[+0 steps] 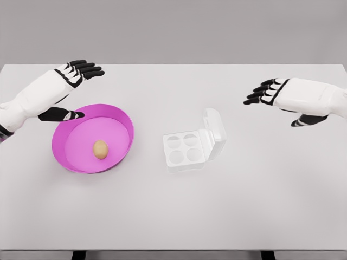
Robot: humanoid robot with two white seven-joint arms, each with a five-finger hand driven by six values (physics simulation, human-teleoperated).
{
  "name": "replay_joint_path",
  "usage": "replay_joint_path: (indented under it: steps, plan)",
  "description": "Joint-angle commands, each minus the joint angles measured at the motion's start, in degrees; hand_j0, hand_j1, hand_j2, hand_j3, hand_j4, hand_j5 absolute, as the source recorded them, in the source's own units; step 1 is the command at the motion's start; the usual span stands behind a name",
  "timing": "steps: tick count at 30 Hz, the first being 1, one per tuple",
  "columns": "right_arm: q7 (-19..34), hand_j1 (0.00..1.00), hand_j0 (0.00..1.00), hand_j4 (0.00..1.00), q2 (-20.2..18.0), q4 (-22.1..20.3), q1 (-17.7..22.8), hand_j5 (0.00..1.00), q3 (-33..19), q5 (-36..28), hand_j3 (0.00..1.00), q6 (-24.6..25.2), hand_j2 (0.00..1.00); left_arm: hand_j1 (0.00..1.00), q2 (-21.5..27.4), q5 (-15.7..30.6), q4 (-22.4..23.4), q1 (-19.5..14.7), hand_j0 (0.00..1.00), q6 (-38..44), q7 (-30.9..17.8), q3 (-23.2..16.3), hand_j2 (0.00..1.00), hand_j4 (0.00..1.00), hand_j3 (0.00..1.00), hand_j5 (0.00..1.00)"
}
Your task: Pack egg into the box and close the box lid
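White tabletop. Egg lies in pink bowl, left of centre; open box with raised lid at centre. Left hand, upper left, and right hand, upper right, both spread and empty.

The left arm comes in from the tabletop's left edge and reaches toward the far left corner, its left hand flat, black fingers stretched out and thumb spread below, holding nothing. The right arm enters from the right edge, its right hand likewise flat and empty, fingers extended toward the middle, thumb hanging beneath.
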Motion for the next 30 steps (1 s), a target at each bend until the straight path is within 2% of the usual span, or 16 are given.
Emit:
replay_joint_path:
  steps: [1,3,5,8,11,12,13,14,15,18,19,21,23,25,27,30]
  plan:
    - [-0.03,1.0,1.0,1.0,0.07,0.04,0.0,1.0,0.32,-1.62,1.0,0.39,1.0,1.0,0.44,0.42,-0.01,0.0,1.0,0.03,0.04,0.02,1.0,1.0,1.0,1.0]
    - [-0.03,1.0,1.0,1.0,-0.98,-0.05,0.0,1.0,0.23,-2.76,1.0,-0.84,1.0,1.0,1.41,0.5,-0.01,0.0,1.0,0.03,-0.05,0.02,1.0,1.0,1.0,1.0]
    - [-0.03,1.0,1.0,1.0,-5.2,-0.05,-0.18,1.0,0.05,-2.76,1.0,-2.51,1.0,1.0,1.5,0.5,0.08,0.0,1.0,0.03,-0.14,-0.15,1.0,1.0,1.0,1.0]
    - [-0.03,1.0,1.0,1.0,-17.32,-0.05,0.96,1.0,0.31,-2.85,1.0,-2.95,1.0,0.98,1.85,0.85,0.08,1.66,0.98,0.03,-0.32,-1.21,0.98,0.98,0.98,0.98]
    - [-0.03,1.0,1.0,1.0,-18.74,-0.14,3.07,1.0,-3.01,-4.34,1.0,-5.15,1.0,0.92,4.66,2.52,0.08,2.46,0.92,0.03,-0.32,-2.0,0.92,0.92,0.92,0.92]
    - [-0.03,1.0,1.0,1.0,-16.3,-0.05,3.51,1.0,-6.7,-6.09,1.0,-5.06,1.0,0.91,6.24,4.45,0.08,2.98,0.91,0.03,-0.4,-2.96,0.91,0.91,0.91,0.91]
    - [-0.03,1.0,1.0,1.0,-10.15,0.12,3.6,1.0,-8.38,-7.33,1.0,-4.53,1.0,0.91,6.77,6.04,-0.01,3.86,0.91,0.03,-0.49,-3.14,0.91,0.91,0.91,0.91]
    - [-0.03,1.0,1.0,1.0,-0.33,-0.05,4.21,1.0,-11.18,-7.34,1.0,-4.27,1.0,0.91,6.86,7.96,-0.01,4.04,0.91,0.03,-0.58,-3.93,0.91,0.91,0.91,0.91]
    - [-0.03,1.0,1.0,1.0,3.67,-0.14,9.83,1.0,-16.02,-6.9,1.0,-4.27,1.0,0.9,6.86,11.39,-0.1,3.87,0.9,0.03,-0.67,-7.44,0.9,0.9,0.9,0.9]
    - [-0.03,1.0,1.0,1.0,4.38,-0.14,14.14,1.0,-18.05,-6.81,1.0,-5.15,1.0,0.9,8.0,18.07,-0.36,3.87,0.9,0.03,-3.56,-11.05,0.9,0.9,0.9,0.9]
    - [-0.03,1.0,1.0,1.0,4.29,-0.14,17.49,1.0,-18.4,-6.72,1.0,-6.02,1.0,0.91,8.0,23.08,-0.36,3.87,0.91,0.03,-9.53,-11.93,0.91,0.91,0.91,0.91]
    - [-0.03,1.0,1.0,1.0,4.38,-0.14,17.93,1.0,-18.84,-6.81,1.0,-5.85,1.0,0.91,8.0,26.17,-0.36,3.87,0.91,0.03,-16.04,-11.93,0.91,0.91,0.91,0.91]
    - [-0.03,1.0,1.0,1.0,4.99,-0.14,20.3,1.0,-21.74,-6.72,1.0,-5.67,1.0,0.91,7.92,26.61,-0.45,3.6,0.91,0.03,-21.84,-11.84,0.91,0.91,0.91,0.91]
    - [-0.03,1.0,1.0,1.0,9.64,-0.14,22.59,1.0,-27.28,-5.41,1.0,-6.57,1.0,0.94,7.92,26.69,-0.19,3.08,0.94,0.05,-28.52,-11.05,0.94,0.94,0.94,0.94]
    - [-0.03,1.0,1.0,1.0,11.67,-0.14,25.31,1.0,-28.34,-4.79,1.0,-6.57,1.0,1.0,7.83,26.43,-0.01,2.46,1.0,0.03,-29.96,-10.0,1.0,1.0,1.0,1.0]
    - [-0.03,1.0,1.0,1.0,10.62,0.04,28.83,1.0,-31.32,-3.04,1.0,-6.57,1.0,1.0,7.74,26.43,-0.01,2.72,1.0,0.03,-29.96,-6.14,1.0,1.0,1.0,1.0]
